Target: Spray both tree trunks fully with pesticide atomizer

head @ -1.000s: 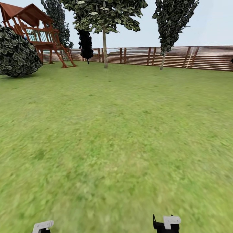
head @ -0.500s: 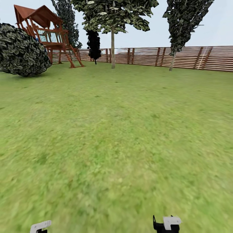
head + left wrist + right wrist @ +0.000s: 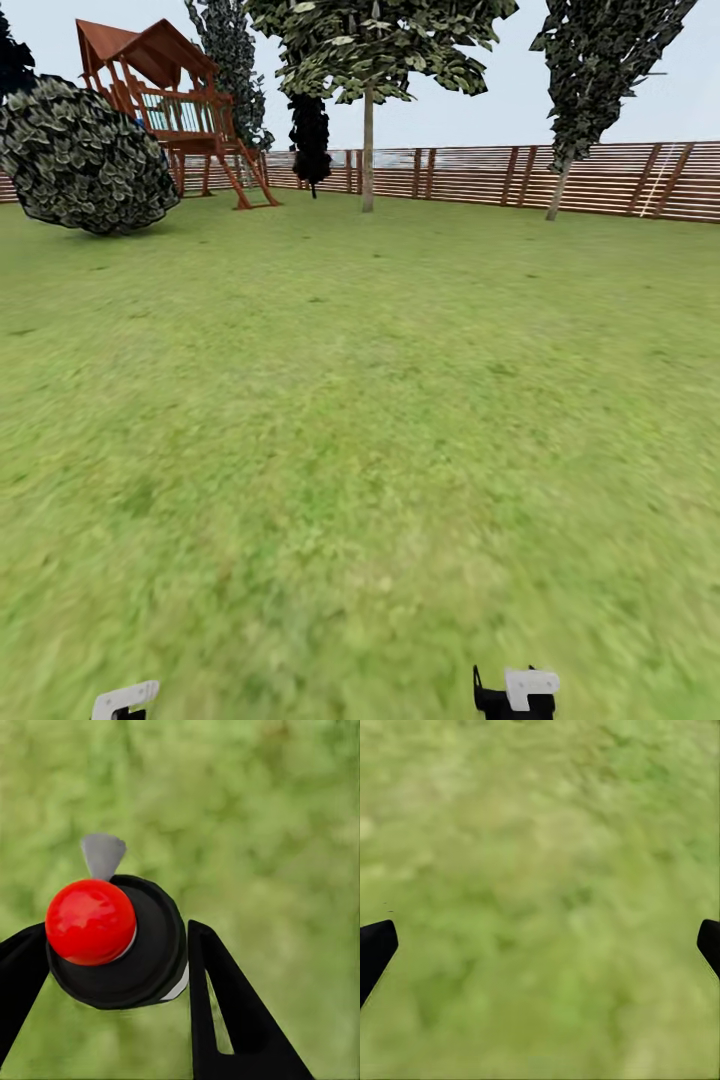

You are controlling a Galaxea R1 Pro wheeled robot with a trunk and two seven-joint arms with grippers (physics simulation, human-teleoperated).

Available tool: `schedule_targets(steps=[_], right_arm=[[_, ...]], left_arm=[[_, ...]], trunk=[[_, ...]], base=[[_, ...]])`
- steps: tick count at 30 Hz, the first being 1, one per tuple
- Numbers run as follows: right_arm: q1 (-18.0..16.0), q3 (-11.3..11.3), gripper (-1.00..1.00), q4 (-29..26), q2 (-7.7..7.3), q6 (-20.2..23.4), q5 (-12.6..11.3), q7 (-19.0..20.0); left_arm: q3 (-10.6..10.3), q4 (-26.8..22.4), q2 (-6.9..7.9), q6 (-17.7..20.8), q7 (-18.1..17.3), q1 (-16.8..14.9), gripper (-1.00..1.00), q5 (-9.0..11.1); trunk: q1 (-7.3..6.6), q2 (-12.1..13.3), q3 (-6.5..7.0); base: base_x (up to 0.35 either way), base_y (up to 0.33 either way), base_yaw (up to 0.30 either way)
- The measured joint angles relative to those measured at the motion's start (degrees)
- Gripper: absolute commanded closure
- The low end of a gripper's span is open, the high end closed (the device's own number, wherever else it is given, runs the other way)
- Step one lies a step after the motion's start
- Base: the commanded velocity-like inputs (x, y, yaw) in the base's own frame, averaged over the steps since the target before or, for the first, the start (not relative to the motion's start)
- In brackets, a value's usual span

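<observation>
The pesticide atomizer [image 3: 124, 945], a black round body with a red ball top and a grey nozzle, sits between the black fingers of my left gripper [image 3: 112, 979], which is shut on it over blurry grass. My right gripper [image 3: 540, 945] is open over bare grass, its fingertips far apart. Across the lawn stands a tree with a straight grey-brown trunk [image 3: 368, 150] and a leafy crown. A second tree with a thin leaning trunk [image 3: 557, 192] stands further right by the fence. White parts of both arms, left [image 3: 124, 699] and right [image 3: 528, 686], show at the lower edge.
A brown slat fence [image 3: 480, 175] closes the far side. A round dark shrub [image 3: 88, 158] and a red-brown wooden play tower [image 3: 165, 100] stand at the far left, with dark narrow conifers [image 3: 310, 140] behind. Open grass [image 3: 360, 420] stretches from me to the trees.
The whole head view has slid right as the camera turned left: shrub, play tower and trees sit further right. Both arms hold the same place in the picture.
</observation>
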Motion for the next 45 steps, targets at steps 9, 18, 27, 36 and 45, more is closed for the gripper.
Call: schedule_targets(steps=[9, 18, 27, 36, 45], right_arm=[[0.0, -0.1, -1.00, 0.0, -0.04, 0.1, -0.2, -0.2], [0.0, -0.1, -1.00, 0.0, 0.01, 0.2, -0.2, -0.2], [0.4, -0.1, -1.00, 0.0, 0.01, 0.2, -0.2, -0.2], [0.4, -0.1, -1.00, 0.0, 0.01, 0.2, -0.2, -0.2], [0.4, -0.1, -1.00, 0.0, 0.01, 0.2, -0.2, -0.2]], left_arm=[[0.0, 0.0, 0.01, 0.0, -0.1, 0.0, 1.00, 0.0], [0.0, 0.0, 0.01, 0.0, -0.1, 0.0, 1.00, 0.0], [0.0, 0.0, 0.01, 0.0, -0.1, 0.0, 1.00, -0.1], [0.0, 0.0, 0.01, 0.0, -0.1, 0.0, 1.00, -0.1], [0.0, 0.0, 0.01, 0.0, 0.1, 0.0, 1.00, -0.1]], trunk=[[0.00, 0.0, 0.00], [0.00, 0.0, 0.00], [0.00, 0.0, 0.00], [0.00, 0.0, 0.00], [0.00, 0.0, 0.00]], base=[[0.338, 0.000, 0.000], [0.339, 0.000, 0.000], [0.339, 0.000, 0.000], [0.339, 0.000, 0.000], [0.339, 0.000, 0.000]])
